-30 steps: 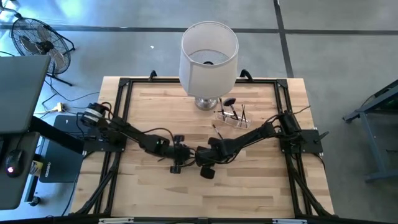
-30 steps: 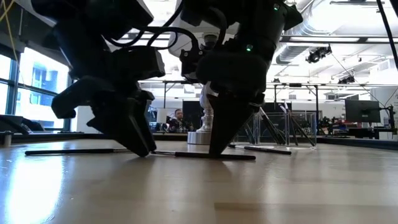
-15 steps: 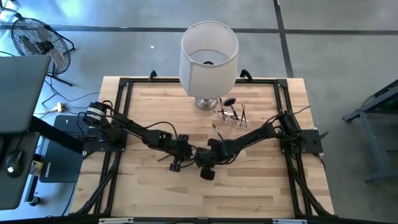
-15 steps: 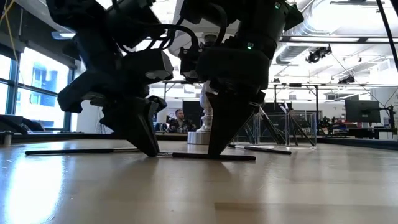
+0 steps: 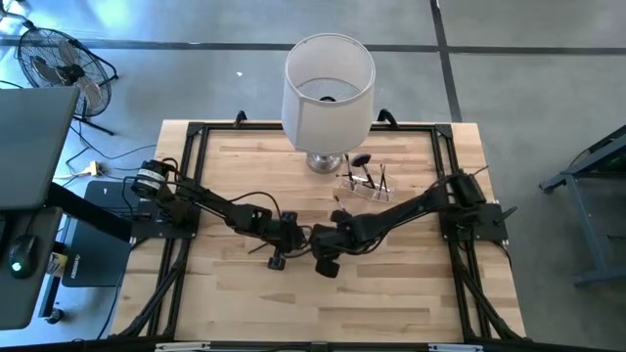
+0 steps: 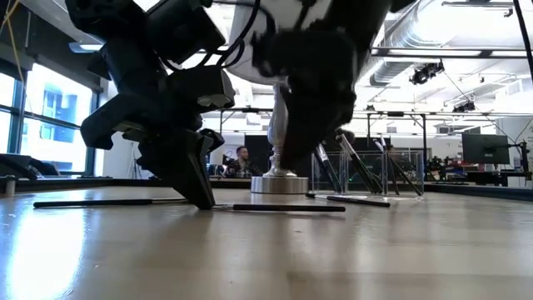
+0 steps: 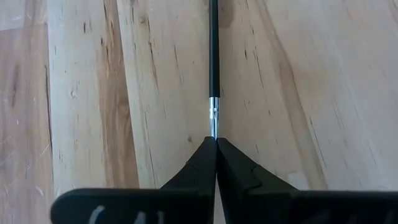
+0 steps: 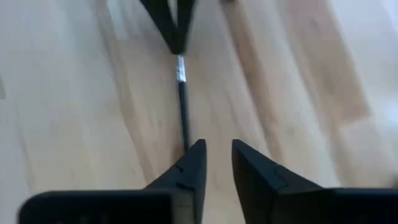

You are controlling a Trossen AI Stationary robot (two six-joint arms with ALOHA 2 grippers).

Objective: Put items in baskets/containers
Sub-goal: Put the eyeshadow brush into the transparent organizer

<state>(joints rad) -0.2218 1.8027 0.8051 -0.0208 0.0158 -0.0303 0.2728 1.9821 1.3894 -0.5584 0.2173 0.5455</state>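
Several thin makeup brushes (image 5: 370,174) are seen standing and leaning inside the small clear plastic holder (image 5: 362,187), which is placed just beside the silver base of the big white lampshade (image 5: 329,90) toward the far side of the wooden table (image 5: 411,284); in the low view the same holder (image 6: 366,175) is shown with its brushes slanted against the walls. Down at mid-table, one slim black brush (image 7: 213,68) lies flat on the wood, and its silver-ferruled end is pinched between the clenched fingers of the left gripper (image 7: 216,144), whose tips are pressed down at the tabletop (image 6: 198,198). From the low view the brush (image 6: 287,207) is seen stretched out along the surface away from that grip. The right gripper (image 8: 212,155) is held just above the handle's other end, its fingers parted and nothing between them, with the dark handle (image 8: 183,115) running from them toward the left fingertips. Both grippers are crowded together near the table's middle in the high view, left (image 5: 290,235) and right (image 5: 323,244) almost touching. Another brush (image 6: 100,202) lies loose on the wood nearby, and a further one (image 6: 358,200) rests before the holder.
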